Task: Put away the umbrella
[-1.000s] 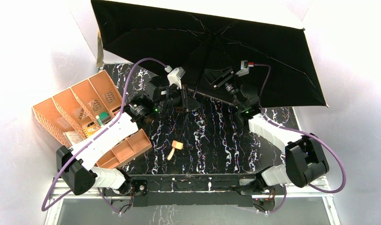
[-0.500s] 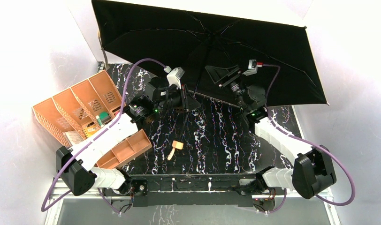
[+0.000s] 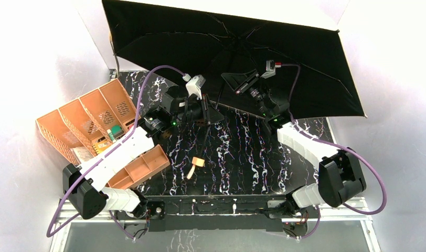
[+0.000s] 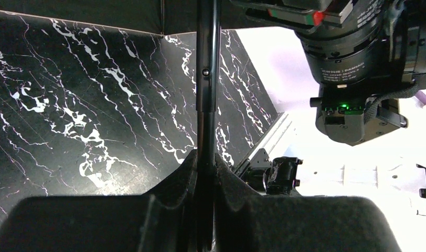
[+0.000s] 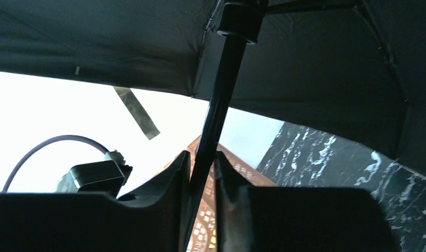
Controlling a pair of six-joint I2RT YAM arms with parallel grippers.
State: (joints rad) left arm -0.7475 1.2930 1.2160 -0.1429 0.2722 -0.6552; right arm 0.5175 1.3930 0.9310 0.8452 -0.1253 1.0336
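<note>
Open umbrella (image 3: 226, 47) is held over the table's (image 3: 242, 152) far edge; its shaft (image 4: 206, 79) is aimed hub-far, handle-near. The shaft is clenched by the left gripper (image 3: 208, 113); the right gripper (image 3: 237, 81) is set astride it, grip not discernible.

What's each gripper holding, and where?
Left gripper clamps the umbrella by its shaft. Right gripper straddles the same shaft nearer the canopy; whether it grips cannot be told.

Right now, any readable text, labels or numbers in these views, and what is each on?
Nothing can be quoted with confidence.
White print on the black cylindrical motor housing of the right arm, left wrist view: too small and blurred to read.
Items in the orange plastic desk organizer, top view: any labels are too small to read.
The black-lined open umbrella: no print visible.
</note>
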